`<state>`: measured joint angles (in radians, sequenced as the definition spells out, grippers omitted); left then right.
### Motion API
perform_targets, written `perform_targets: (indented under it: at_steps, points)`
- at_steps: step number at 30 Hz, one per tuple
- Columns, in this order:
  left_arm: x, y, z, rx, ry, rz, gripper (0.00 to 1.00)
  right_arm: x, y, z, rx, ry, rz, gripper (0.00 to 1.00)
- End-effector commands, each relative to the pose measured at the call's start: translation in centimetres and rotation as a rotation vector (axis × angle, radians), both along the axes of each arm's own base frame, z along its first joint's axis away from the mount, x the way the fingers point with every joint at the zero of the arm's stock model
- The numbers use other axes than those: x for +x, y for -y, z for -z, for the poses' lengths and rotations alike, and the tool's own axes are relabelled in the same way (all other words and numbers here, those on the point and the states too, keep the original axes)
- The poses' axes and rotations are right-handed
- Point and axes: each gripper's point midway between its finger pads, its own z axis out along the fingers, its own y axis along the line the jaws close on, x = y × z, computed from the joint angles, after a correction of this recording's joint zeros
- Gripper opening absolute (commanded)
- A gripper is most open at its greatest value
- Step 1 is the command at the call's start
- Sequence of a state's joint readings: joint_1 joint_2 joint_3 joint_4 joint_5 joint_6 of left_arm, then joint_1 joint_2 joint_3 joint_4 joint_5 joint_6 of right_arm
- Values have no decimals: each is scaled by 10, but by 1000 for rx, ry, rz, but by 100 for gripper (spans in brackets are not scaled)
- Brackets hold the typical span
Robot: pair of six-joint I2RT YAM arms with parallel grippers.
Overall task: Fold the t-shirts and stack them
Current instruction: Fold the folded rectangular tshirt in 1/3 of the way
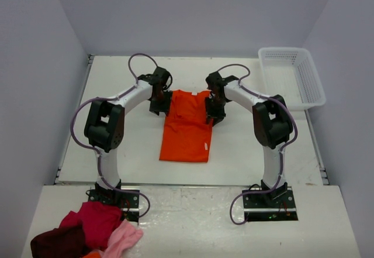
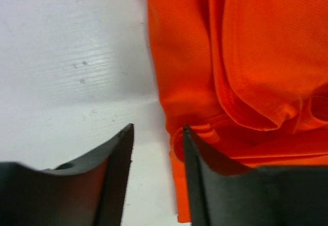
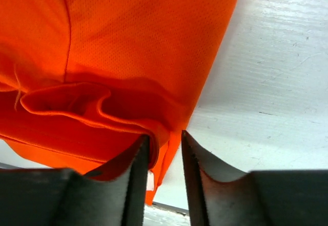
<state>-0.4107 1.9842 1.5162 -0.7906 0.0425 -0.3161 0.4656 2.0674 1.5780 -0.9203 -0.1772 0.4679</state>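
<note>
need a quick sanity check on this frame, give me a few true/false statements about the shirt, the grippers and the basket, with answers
1. The far end of the orange t-shirt lies on the table between the left gripper and the right gripper. True.
2. The white basket holds a shirt. False: nothing shows inside it.
3. The left gripper's jaws are clamped shut. False: they stand apart, with bare table between them.
4. A pile of red and pink clothes lies near the left arm's base. True.
</note>
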Motion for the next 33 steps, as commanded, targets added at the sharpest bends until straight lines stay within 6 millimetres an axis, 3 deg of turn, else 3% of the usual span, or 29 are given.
perform_targets:
  at_steps: [1, 2, 5, 6, 9, 11, 12, 15, 16, 18, 20, 25, 33]
  points:
    - [25, -15, -31, 57, 140, -55, 49, 18, 2, -9, -23, 93, 4, 36]
    - [28, -21, -36, 89, 168, -80, 50, 21, 2, -12, -26, 110, -6, 44]
    - [34, -34, -60, 126, 257, -131, 50, 33, 6, -28, -46, 184, -15, 52]
    - [34, -36, -74, 121, 294, -142, 50, 35, 9, -33, -62, 201, -13, 53]
    - [27, -37, -91, 89, 329, -149, 50, 36, 12, -55, -63, 248, -20, 56]
    - [16, -30, -90, 42, 300, -125, 48, 34, 9, -74, -48, 287, -32, 56]
    - [10, -27, -93, 25, 293, -120, 44, 29, 8, -78, -48, 283, -44, 56]
    - [-15, -14, -81, -33, 217, -89, 3, 13, -4, -89, -37, 296, -102, 52]
    - [-24, -5, -79, -64, 195, -76, 0, 7, -8, -93, -17, 297, -115, 47]
    - [-31, 2, -71, -78, 182, -56, 0, -1, -16, -93, 10, 287, -134, 32]
    - [-41, 18, -63, -115, 146, -26, 0, -10, -23, -85, 49, 241, -135, 0]
    - [-49, 35, -45, -152, 85, 0, 0, -10, -42, -66, 113, 191, -149, 0]
    - [-28, 42, -36, -120, 100, 31, 0, -3, -55, -48, 135, 140, -155, 0]
